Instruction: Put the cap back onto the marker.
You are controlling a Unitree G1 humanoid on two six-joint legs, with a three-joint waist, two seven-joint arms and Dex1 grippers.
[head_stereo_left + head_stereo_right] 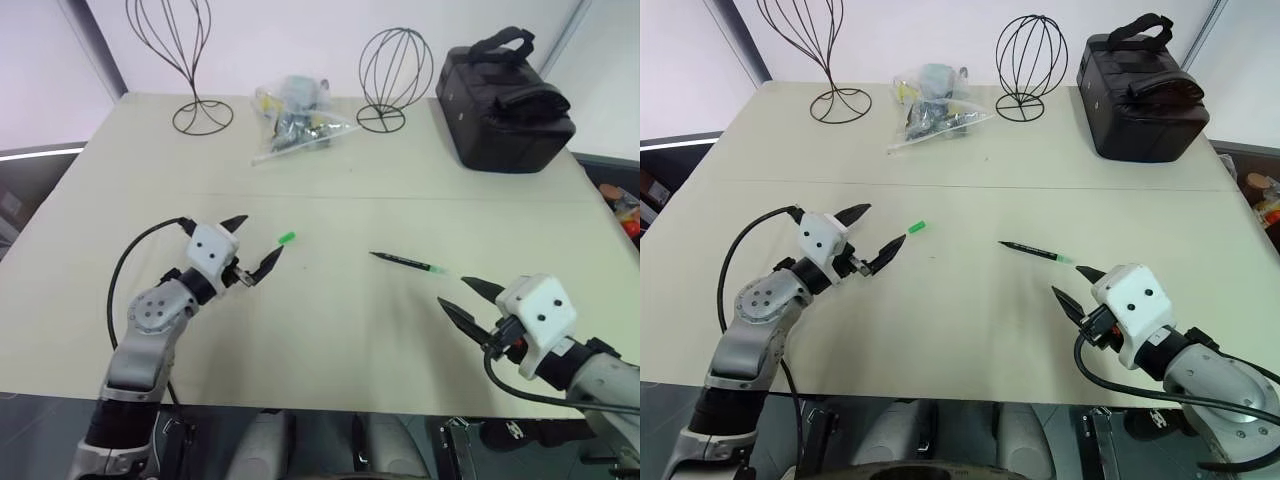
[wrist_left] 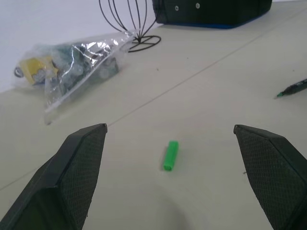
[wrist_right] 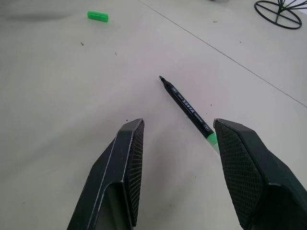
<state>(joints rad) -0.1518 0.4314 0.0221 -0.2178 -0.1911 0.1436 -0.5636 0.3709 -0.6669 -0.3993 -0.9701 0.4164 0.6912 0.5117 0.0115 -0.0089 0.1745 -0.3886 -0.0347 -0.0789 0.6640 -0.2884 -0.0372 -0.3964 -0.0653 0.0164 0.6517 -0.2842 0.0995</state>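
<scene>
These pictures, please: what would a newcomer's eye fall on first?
Probably the bright green cap lying on the pale table, just ahead of the open left tool. Next, the uncapped marker lying apart from it, in front of the open right tool.

grey arms, white wrist blocks, black fingers (image 1: 266,264)

The cap (image 1: 286,239) is bright green, of one plain colour. The marker (image 1: 408,263) has a black barrel with small white print, a dark tip, and a green tail end toward 4 o'clock. The table (image 1: 330,320) is pale beige. The fingers (image 2: 81,163) of the left gripper (image 1: 251,247) are black with a fine cross-hatched pattern on the pads. The bag (image 1: 505,100) at 1 o'clock is black. The two wire stands (image 1: 392,75) are black.
</scene>
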